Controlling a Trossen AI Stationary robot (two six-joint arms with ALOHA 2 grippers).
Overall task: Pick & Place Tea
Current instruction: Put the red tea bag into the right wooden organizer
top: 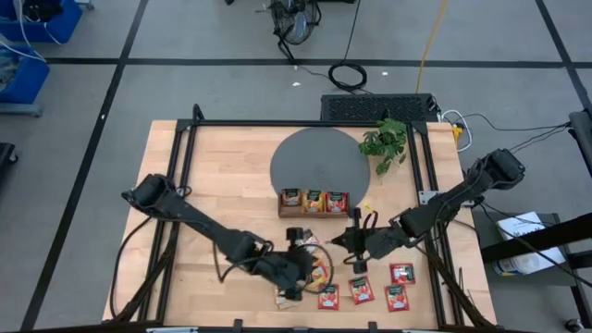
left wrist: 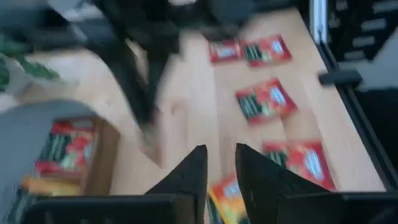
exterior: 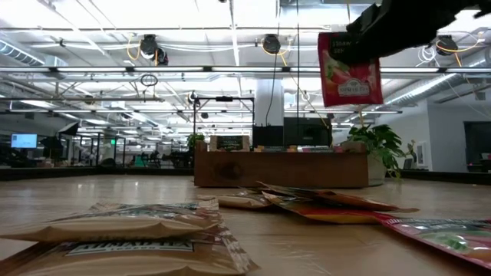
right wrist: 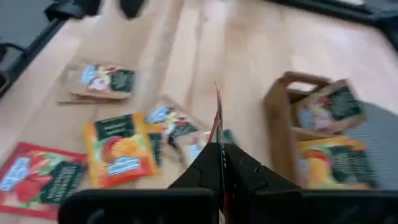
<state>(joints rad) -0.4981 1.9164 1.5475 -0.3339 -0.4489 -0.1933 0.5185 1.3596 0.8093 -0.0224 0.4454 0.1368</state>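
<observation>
My right gripper (top: 350, 242) hovers near the wooden tray (top: 313, 213), shut on a red tea sachet (exterior: 350, 70). The tray holds three kinds of sachet upright in its slots. My left gripper (top: 310, 268) stands open above an orange sachet (left wrist: 227, 198), with nothing between its fingers. Red sachets (top: 361, 289) lie flat at the table's near right. Beige ones (right wrist: 102, 81) and another orange one (right wrist: 121, 149) lie flat on the wood nearby. My right gripper pinches the red sachet between its two fingers at its upper edge (exterior: 344, 37). In the right wrist view the sachet shows edge-on (right wrist: 217, 118), sticking out past the fingertips. It hangs below the fingers, lifted clear of the table.
A grey round mat (top: 319, 162) lies behind the tray, with a small green plant (top: 387, 143) at its right. Black frame rails (top: 185, 157) run along the table's left and right sides. Bare wood lies at the far left.
</observation>
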